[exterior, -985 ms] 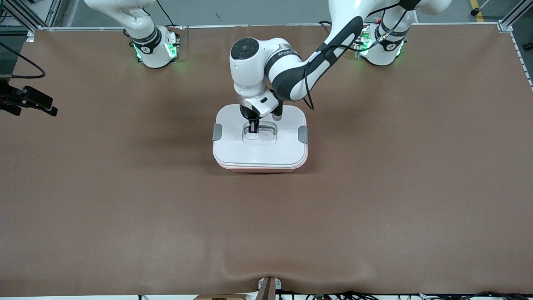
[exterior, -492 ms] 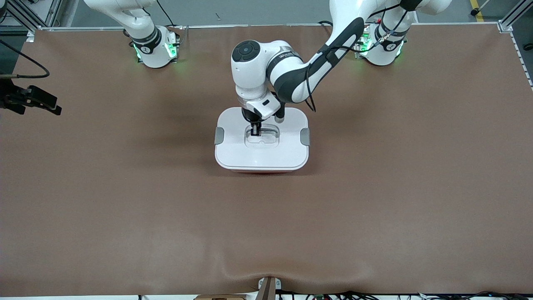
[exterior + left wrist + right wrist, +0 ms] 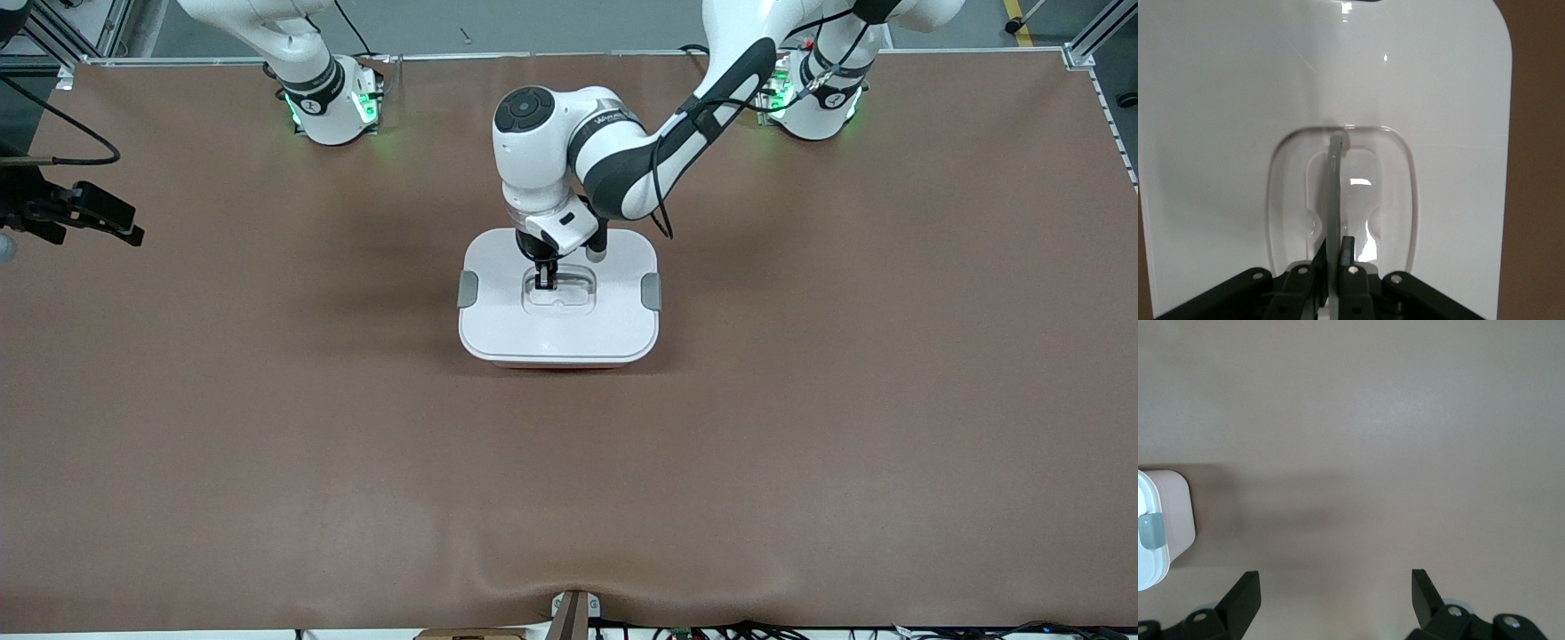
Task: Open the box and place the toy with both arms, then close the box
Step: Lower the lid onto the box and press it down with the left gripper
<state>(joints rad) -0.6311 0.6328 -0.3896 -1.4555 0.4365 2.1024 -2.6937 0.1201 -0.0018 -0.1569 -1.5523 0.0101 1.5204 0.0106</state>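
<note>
While hanging over bare brown tabletop (image 3: 267, 427) at the right arm's end, the right gripper (image 3: 1336, 593) is waiting with its fingers (image 3: 1245, 597) spread wide and nothing between them; in the front view only its black body is showing, at the very edge of the picture. From the right wrist view, one rounded corner of the box (image 3: 1161, 527) and one of its grey clips (image 3: 1150, 530) are peeking in beside that gripper, well apart from it.

At the middle of the tabletop, the box (image 3: 558, 356) is sitting with its white lid (image 3: 558, 324) covering it, a thin strip of pink wall showing under the lid's edge nearest the front camera. Grey clips are sitting on the lid's two short ends, one (image 3: 467, 289) toward the right arm's end and one (image 3: 651, 291) toward the left arm's end.

Reaching in from its base, the left arm (image 3: 622, 160) is bending down over the lid, and the left gripper (image 3: 544, 277) is standing in the clear recessed handle well. In the left wrist view its fingers (image 3: 1349, 248) are pinching the thin clear handle (image 3: 1333, 200), which is standing on edge between them. The toy is not showing in any view.
</note>
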